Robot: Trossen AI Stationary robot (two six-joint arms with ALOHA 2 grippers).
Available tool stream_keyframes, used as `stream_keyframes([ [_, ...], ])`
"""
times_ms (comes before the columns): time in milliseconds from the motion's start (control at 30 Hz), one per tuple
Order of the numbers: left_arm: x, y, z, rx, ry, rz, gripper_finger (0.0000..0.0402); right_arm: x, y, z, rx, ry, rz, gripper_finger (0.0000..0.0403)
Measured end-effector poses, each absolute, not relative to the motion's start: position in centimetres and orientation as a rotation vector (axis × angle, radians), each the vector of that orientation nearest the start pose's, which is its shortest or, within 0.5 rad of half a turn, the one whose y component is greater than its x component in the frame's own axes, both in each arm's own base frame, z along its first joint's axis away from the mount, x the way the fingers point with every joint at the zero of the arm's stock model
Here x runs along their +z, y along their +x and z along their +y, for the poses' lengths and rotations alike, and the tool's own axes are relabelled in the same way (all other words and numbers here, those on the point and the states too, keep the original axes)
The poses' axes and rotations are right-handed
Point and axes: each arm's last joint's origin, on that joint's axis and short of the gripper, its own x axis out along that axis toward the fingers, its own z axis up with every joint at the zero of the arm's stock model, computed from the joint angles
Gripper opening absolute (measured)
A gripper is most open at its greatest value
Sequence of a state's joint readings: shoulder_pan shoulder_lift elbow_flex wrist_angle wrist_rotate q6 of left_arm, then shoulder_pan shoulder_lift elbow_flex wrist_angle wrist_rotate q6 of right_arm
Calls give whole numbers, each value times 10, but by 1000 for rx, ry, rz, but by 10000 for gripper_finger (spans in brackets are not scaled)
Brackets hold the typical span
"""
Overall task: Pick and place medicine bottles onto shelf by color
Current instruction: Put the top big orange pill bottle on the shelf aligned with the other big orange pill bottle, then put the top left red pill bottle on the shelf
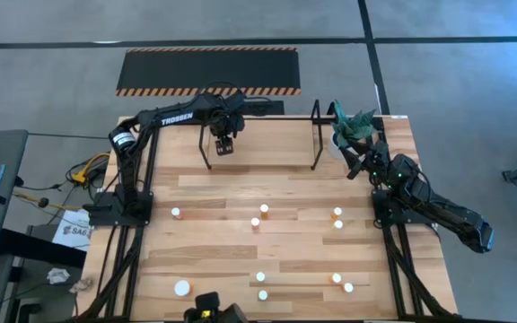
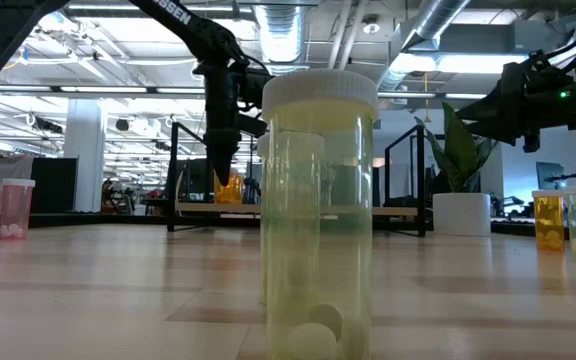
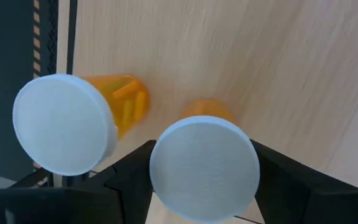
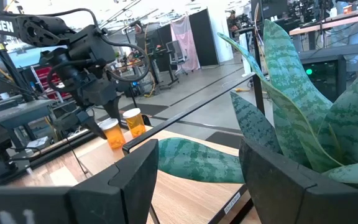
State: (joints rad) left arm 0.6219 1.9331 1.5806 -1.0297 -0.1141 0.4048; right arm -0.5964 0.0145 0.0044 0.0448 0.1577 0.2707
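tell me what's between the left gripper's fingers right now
An orange medicine bottle with a white cap sits between them, beside a second orange bottle on the shelf. The left wrist view shows it.

table [image 1: 240, 260]: pale wood planks, matt, fine grain
shelf [image 1: 316, 136]: thin black metal bars, light wood floor
medicine bottles [image 3: 123, 106]: clear orange plastic, glossy; white caps matt, ribbed at the rim
pale bottle [image 2: 318, 215]: translucent yellowish plastic, smooth
left claw [image 3: 197, 186]: black matt plastic
plant [image 4: 303, 106]: glossy striped green leaves
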Motion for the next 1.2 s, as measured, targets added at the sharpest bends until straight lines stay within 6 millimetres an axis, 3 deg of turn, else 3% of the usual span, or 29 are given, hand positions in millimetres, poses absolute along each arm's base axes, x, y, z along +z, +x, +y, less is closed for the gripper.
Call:
stream_keyframes([
  [533,230,307,227,355,-43,1464,282,168,78,-59,-744,250,-136,249],
  [1200,298,303,221,389,-124,1475,282,168,78,-59,-745,250,-137,249],
])
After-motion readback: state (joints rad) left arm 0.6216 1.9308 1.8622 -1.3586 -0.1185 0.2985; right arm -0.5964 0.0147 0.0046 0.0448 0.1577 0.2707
